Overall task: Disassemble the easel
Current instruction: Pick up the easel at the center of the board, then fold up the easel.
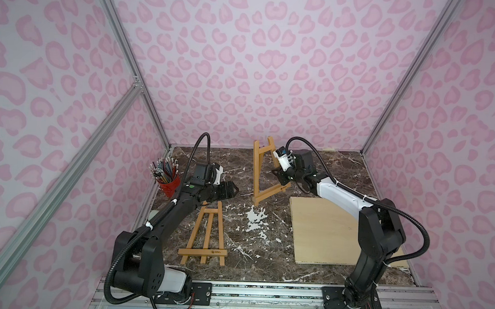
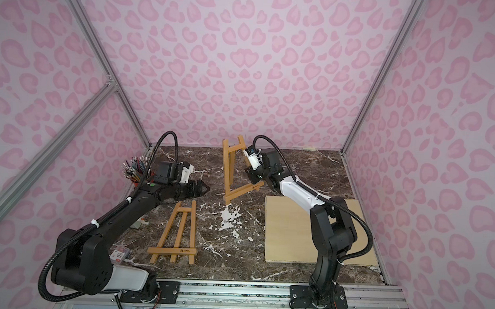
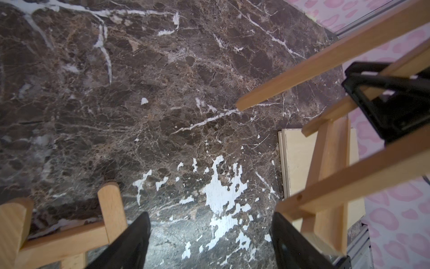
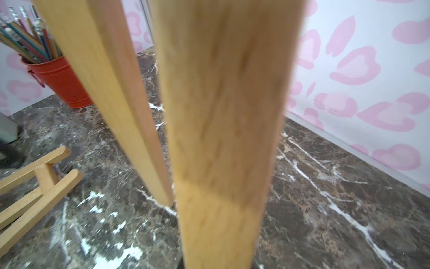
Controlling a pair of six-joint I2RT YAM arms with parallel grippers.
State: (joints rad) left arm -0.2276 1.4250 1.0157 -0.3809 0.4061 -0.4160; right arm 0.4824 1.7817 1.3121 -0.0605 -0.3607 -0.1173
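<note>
wooden easel [image 1: 256, 172] stands nearly upright mid-table, long axis vertical, apex up, its ledge slanting with one end raised. right claw [image 1: 277, 173] is clamped tight on one of its slats. left claw [image 1: 234, 190] gapes wide, holding nothing, near the apex of a second easel [image 1: 204, 251] that lies flat, apex toward the back wall. two easels, one plywood board [image 1: 323, 230], one red pencil bucket [image 1: 170, 184].

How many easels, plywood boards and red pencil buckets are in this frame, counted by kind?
Easels: 2, the upright easel and the flat easel
Plywood board: 1
Red pencil bucket: 1
Total: 4
</note>
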